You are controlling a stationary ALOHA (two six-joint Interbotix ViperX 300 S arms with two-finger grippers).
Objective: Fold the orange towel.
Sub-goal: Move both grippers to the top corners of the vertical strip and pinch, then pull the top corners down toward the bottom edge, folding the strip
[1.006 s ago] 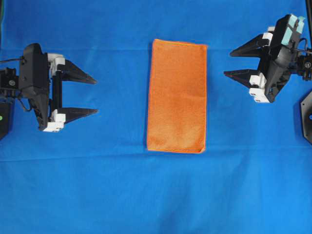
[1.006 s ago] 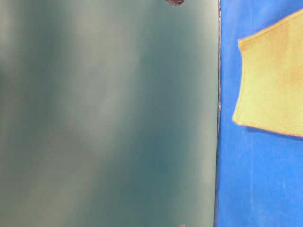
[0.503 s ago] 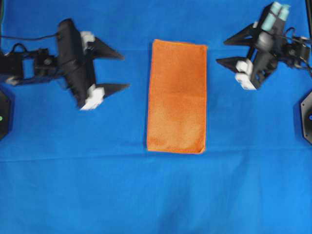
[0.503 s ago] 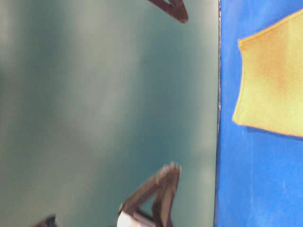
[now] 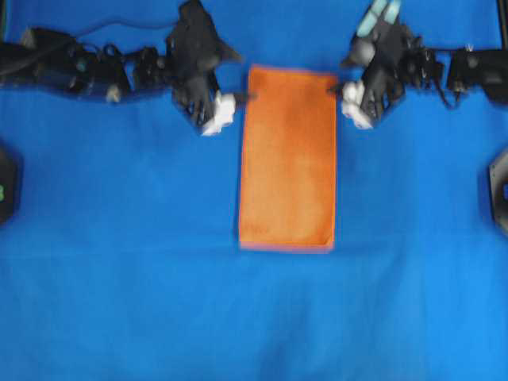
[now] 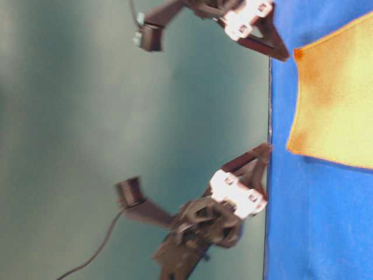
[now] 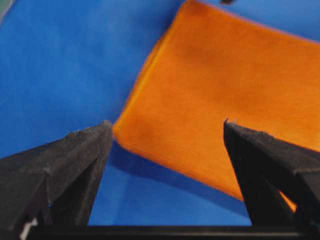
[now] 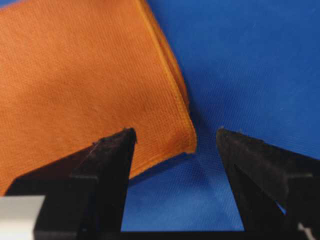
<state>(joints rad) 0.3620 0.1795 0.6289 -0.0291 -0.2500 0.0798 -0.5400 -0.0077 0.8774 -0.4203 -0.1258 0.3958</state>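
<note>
On the blue cloth (image 5: 159, 302) covering the tabletop, I see the orange towel (image 5: 288, 159) lying flat at centre as an unfolded, upright rectangle. My left end effector (image 5: 238, 99) sits at the towel's far left corner, fingers spread apart and holding nothing; its wrist camera shows that corner between the fingertips (image 7: 102, 131). My right end effector (image 5: 337, 86) is at the far right corner, likewise spread wide and empty, with the corner's stitched hem (image 8: 186, 117) framed between its two fingers.
</note>
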